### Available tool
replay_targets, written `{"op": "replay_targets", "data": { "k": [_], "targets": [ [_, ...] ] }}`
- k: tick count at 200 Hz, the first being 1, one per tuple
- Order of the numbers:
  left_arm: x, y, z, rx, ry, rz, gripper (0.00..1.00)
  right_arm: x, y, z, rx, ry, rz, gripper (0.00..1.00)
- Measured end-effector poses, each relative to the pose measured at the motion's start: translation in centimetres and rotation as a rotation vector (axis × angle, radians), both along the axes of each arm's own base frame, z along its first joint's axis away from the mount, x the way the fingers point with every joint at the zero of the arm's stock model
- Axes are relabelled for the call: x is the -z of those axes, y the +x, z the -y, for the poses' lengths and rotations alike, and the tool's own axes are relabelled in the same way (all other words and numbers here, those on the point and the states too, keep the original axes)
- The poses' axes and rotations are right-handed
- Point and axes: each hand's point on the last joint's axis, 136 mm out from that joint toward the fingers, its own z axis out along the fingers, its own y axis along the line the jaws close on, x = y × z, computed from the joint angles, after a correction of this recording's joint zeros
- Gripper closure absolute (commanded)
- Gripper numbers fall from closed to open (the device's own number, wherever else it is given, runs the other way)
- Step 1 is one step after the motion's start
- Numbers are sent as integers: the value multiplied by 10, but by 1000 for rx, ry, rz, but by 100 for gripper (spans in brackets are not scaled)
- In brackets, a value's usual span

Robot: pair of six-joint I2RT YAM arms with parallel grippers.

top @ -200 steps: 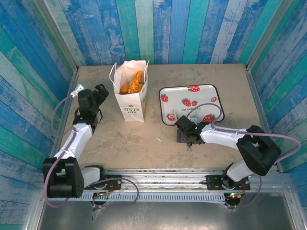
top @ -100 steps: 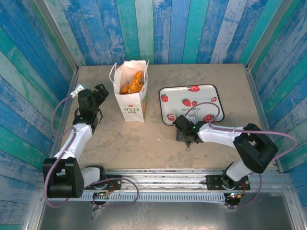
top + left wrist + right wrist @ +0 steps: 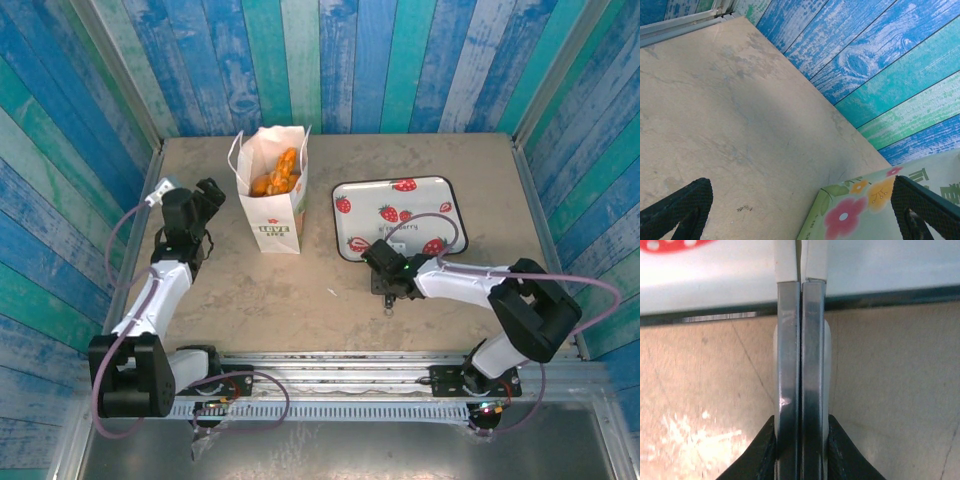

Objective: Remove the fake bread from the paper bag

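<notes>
Bread pieces (image 3: pixel 275 175), orange and brown, sat inside the open top of the white paper bag (image 3: pixel 272 215), which stood upright toward the back left of the bench (image 3: pixel 300 290). None of the pieces lay outside it. Just to the bag's right, and apart from it, was a white tray (image 3: pixel 420 205) printed with strawberries.

The left gripper (image 3: pixel 208 193) hung near the bag's left side without touching it. In the left wrist view its jaws were spread wide around nothing (image 3: pixel 802 207), with bare bench between the dark fingertips (image 3: pixel 687 205) and the bag's flower-printed side (image 3: pixel 860 210) showing at the lower right (blue and green wall planks ran behind).

The right gripper (image 3: pixel 378 258) lay low at the tray's near edge. Its wrist camera showed the jaws pressed flat together (image 3: pixel 801 270), pinching nothing, and the tips reached across the dark rim line onto the tray's white surface (image 3: pixel 890 265).
</notes>
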Motion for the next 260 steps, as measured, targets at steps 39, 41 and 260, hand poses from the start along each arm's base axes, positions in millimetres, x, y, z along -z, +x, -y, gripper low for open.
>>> {"op": "replay_targets", "data": {
  "k": [39,41,260],
  "targets": [
    [-1,-4,-2,-8,15,-7,4,-30,-11,-5,-77,75,12,92],
    [-1,-4,-2,-8,16,-8,4,-32,-11,-6,-81,79,16,91],
    [-140,-49,16,103,62,266,1,-181,44,-47,-247,697,307,60]
  ]
}}
